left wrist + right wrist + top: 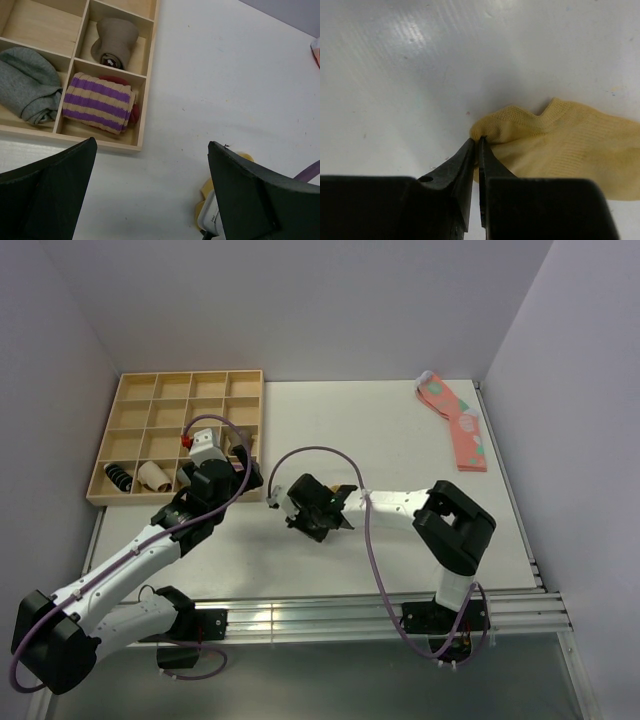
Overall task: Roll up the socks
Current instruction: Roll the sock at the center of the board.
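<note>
A mustard-yellow sock [565, 150] lies flat on the white table. My right gripper [480, 140] is shut on a pinched fold at its edge. From above the right gripper [305, 508] covers most of the sock, and only a yellow corner [346, 488] shows. My left gripper [152, 145] is wide open and empty above the tray's near right corner [228, 480]. Bits of the sock [246, 159] show at the left wrist view's lower right.
A wooden compartment tray [110, 495] stands at the back left, holding rolled socks: grey [27, 85], purple-striped [100, 102] and brown [115, 40]. Pink spotted socks [455, 425] lie at the back right. Walls close in on both sides.
</note>
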